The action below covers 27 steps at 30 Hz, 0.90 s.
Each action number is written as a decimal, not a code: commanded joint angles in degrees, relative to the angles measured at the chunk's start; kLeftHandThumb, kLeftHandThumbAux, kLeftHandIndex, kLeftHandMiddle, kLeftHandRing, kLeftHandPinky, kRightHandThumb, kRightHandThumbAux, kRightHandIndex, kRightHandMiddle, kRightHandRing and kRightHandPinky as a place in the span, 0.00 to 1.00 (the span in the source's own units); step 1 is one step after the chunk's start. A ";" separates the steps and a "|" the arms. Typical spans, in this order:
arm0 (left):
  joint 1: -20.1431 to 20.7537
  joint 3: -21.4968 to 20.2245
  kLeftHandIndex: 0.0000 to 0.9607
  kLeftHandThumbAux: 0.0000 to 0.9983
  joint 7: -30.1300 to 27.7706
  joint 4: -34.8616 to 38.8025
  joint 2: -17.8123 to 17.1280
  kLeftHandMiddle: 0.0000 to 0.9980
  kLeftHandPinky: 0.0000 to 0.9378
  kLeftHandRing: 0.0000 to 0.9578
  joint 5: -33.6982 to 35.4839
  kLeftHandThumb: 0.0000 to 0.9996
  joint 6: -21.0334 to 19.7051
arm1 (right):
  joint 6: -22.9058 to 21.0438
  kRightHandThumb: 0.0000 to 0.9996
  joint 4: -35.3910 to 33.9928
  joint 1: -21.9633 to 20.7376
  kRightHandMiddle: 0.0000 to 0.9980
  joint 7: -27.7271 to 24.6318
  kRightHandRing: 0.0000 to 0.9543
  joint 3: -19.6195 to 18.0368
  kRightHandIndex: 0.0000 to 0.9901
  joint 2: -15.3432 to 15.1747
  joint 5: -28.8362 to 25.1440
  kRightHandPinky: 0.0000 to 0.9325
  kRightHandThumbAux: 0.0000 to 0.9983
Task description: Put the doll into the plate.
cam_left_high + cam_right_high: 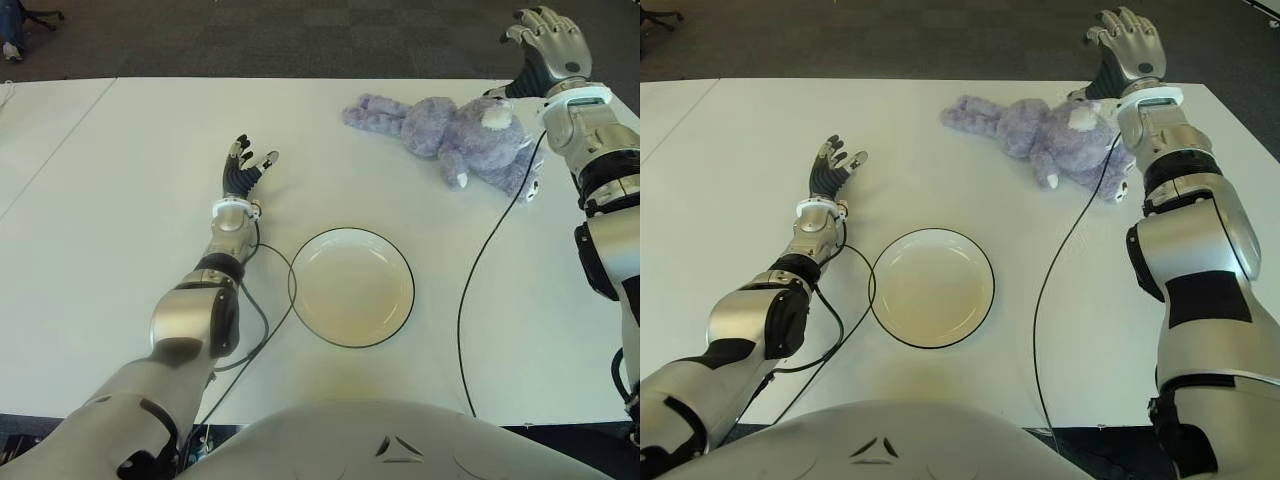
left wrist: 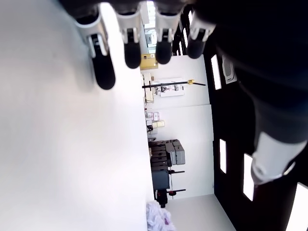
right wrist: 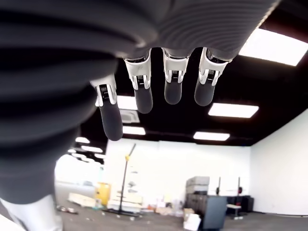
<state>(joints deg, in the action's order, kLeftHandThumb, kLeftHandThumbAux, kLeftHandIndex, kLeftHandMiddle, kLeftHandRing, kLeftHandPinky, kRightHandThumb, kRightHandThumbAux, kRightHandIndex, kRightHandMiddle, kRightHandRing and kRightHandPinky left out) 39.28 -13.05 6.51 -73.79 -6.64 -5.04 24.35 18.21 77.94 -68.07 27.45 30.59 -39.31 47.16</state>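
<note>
A purple plush doll lies on its side at the far right of the white table. Nearer the front, in the middle, stands a white plate with a dark rim, nothing in it. My right hand is raised above the table's far right edge, just beyond and right of the doll, fingers spread and holding nothing. My left hand shows left of the plate and farther back, fingers spread over bare table, holding nothing.
A black cable runs from my right wrist across the table to the front edge. Another cable loops by my left forearm beside the plate. Dark floor lies beyond the table's far edge.
</note>
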 commanded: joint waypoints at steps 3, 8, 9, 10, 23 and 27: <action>-6.62 -1.00 0.05 0.63 -0.40 -4.80 2.70 0.09 0.14 0.10 0.63 0.00 -7.88 | -1.54 0.16 0.96 5.52 0.09 -2.80 0.00 -1.59 0.25 0.97 -2.22 0.00 0.74; -6.60 -1.80 0.06 0.59 -0.74 -4.81 2.70 0.10 0.15 0.11 1.27 0.00 -8.03 | -3.09 0.19 1.34 9.41 0.09 -4.63 0.00 -3.89 0.26 3.19 -4.89 0.00 0.73; -6.60 -2.00 0.06 0.59 -0.72 -4.82 2.74 0.10 0.15 0.11 1.31 0.00 -8.04 | -3.46 0.20 1.40 9.82 0.09 -5.24 0.00 -4.47 0.26 3.66 -5.53 0.00 0.73; -6.61 -2.18 0.07 0.58 -0.71 -4.82 2.77 0.10 0.14 0.11 1.31 0.00 -8.04 | -3.74 0.22 1.44 10.13 0.09 -5.71 0.00 -4.91 0.26 4.01 -6.02 0.00 0.73; -6.86 -2.05 0.08 0.53 -0.18 -4.87 2.59 0.12 0.14 0.13 0.37 0.00 -8.24 | -6.99 0.31 1.64 12.74 0.07 -8.06 0.02 -7.60 0.25 10.44 -8.68 0.00 0.75; -6.91 -1.89 0.08 0.52 0.23 -4.90 2.55 0.13 0.14 0.13 0.21 0.00 -8.45 | -7.19 0.32 1.72 13.49 0.07 -8.09 0.02 -8.07 0.24 11.52 -9.06 0.00 0.76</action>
<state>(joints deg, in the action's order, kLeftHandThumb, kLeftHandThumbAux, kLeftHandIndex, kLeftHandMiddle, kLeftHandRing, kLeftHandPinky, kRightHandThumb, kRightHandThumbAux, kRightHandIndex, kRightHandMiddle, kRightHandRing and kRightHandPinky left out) 39.38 -14.94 6.52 -73.79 -6.41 -4.52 24.31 11.87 78.82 -58.05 21.13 22.80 -30.61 38.72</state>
